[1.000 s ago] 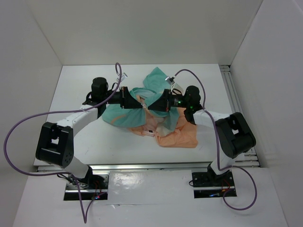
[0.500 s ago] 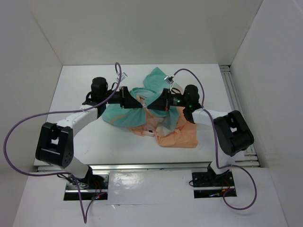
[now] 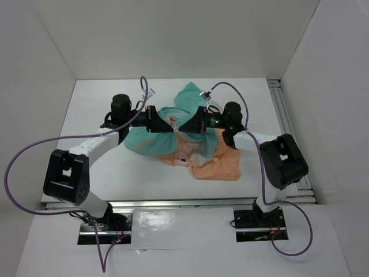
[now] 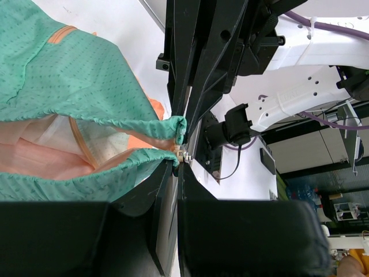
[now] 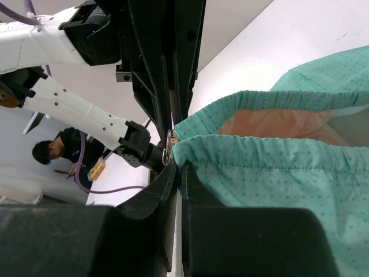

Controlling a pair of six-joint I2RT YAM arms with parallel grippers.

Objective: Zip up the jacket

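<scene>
While both arms reached inward to the middle of the top view, the jacket [image 3: 190, 99] lay bunched at the centre of the white table [image 3: 98, 167]. Its teal part spread toward the upper middle and left, and its peach-orange part sagged toward the lower right. A small white tag [image 3: 181, 161] showed at the lower edge of the heap.

The left gripper [image 3: 170, 129] and the right gripper [image 3: 181, 130] met tip to tip above the garment. In the left wrist view, the left gripper [image 4: 177, 166] had its fingers pressed together on the gathered teal hem of the jacket [image 4: 86, 75], just where two hem edges ran together. An orange seam line [image 4: 81, 144] crossed the pale lining to the left of them.

In the right wrist view, the right gripper [image 5: 176, 167] was likewise clamped, nipping the hem of the teal cloth [image 5: 277, 173], with a small metal piece [image 5: 169, 140] just above its tips. Peach fabric [image 5: 277, 122] showed between the two teal edges.
</scene>
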